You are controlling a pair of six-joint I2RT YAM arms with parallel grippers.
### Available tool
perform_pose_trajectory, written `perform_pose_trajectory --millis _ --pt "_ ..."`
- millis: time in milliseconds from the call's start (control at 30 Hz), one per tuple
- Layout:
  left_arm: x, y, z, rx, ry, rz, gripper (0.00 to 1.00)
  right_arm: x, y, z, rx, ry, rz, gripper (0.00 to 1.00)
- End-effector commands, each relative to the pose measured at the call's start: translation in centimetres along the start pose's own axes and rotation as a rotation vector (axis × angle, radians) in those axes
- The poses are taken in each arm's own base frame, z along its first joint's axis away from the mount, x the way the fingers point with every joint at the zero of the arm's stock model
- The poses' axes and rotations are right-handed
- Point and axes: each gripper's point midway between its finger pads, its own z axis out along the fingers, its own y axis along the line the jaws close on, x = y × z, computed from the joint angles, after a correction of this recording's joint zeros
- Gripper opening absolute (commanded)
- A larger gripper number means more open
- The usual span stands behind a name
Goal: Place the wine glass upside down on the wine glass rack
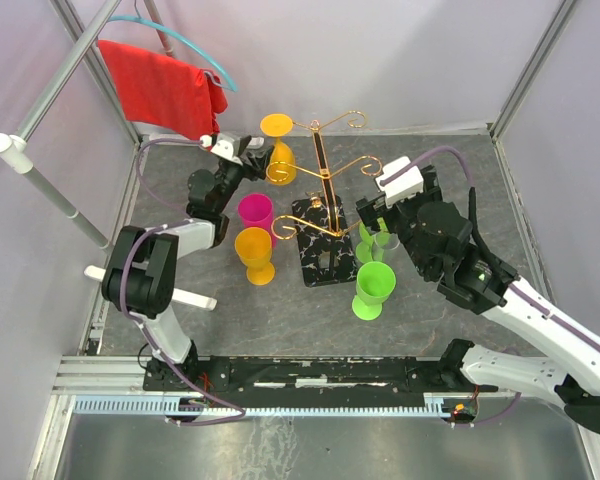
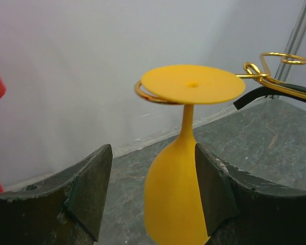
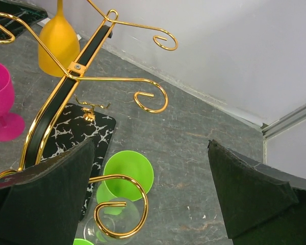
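An orange wine glass point(image 1: 279, 160) hangs upside down, its round foot point(image 2: 193, 84) resting on a curled arm of the gold wire rack point(image 1: 320, 165), which stands on a black white-veined base point(image 1: 325, 258). My left gripper point(image 1: 253, 152) is open around the bowl point(image 2: 176, 199); its right finger point(image 2: 214, 189) is close against the bowl and its left finger stands apart. My right gripper point(image 1: 377, 212) is open and empty on the rack's right side, above a green glass point(image 3: 127, 173) and a clear glass point(image 3: 115, 224).
A pink glass point(image 1: 256, 212) and a second orange glass point(image 1: 255, 255) stand left of the base. Another green glass point(image 1: 374, 290) stands right of it. A red cloth point(image 1: 165, 90) hangs on a rail at the back left. A white rod point(image 1: 195, 298) lies at the left.
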Motion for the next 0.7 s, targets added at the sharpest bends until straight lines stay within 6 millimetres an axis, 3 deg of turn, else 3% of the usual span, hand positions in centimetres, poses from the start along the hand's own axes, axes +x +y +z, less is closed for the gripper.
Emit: perform_pose_trajectory --millis 0,267,467,667 --pt "-5.2 0.1 -1.2 0.01 -0.14 0.04 0.72 -0.9 -0.3 0.3 0.01 -0.029 0.037 1.0" --pt "-8.2 1.5 -4.8 -0.133 -0.099 0.069 0.74 0.8 -2.0 2.3 0.041 0.067 0.132 0.99" --pt "-8.9 3.3 -8.2 -0.28 0.018 0.108 0.76 0.6 -4.8 3.3 0.102 0.093 0.2 0.99" --pt "-10.7 2.8 -10.4 -0.304 0.061 0.085 0.77 1.1 -6.1 3.1 0.112 0.114 0.257 0.99"
